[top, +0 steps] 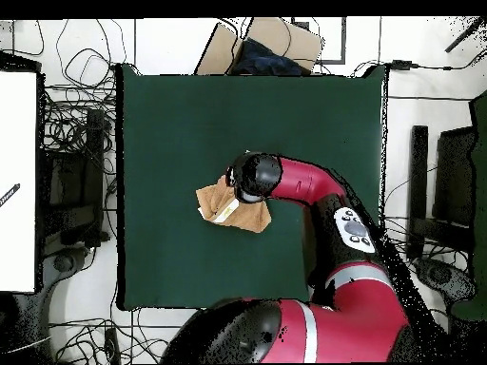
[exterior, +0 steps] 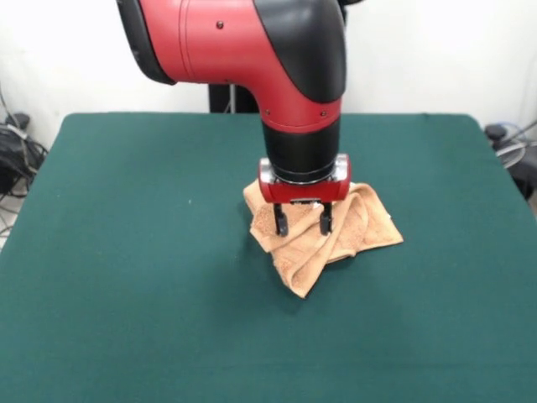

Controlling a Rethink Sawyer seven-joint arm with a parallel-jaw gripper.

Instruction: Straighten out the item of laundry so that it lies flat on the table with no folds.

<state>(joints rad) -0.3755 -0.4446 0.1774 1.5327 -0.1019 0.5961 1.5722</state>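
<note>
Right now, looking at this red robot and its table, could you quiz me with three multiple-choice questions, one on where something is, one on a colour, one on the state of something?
1. Where is the claw?
A. Directly over the towel
B. Over bare table at a corner
C. Raised out of sight

2. What colour is the table's cover?
A. White
B. Dark green
C. Blue

3. How does the towel lie?
A. Spread flat in a neat square
B. Rolled into a tube
C. Crumpled, with folds

Answers:
1. A: the front view shows both fingertips down at the cloth, and the overhead view shows the arm's end above it.
2. B: both views show dark green cloth all round the towel.
3. C: the front view shows creases and layers doubled over, with a point sticking out toward the camera.
</note>
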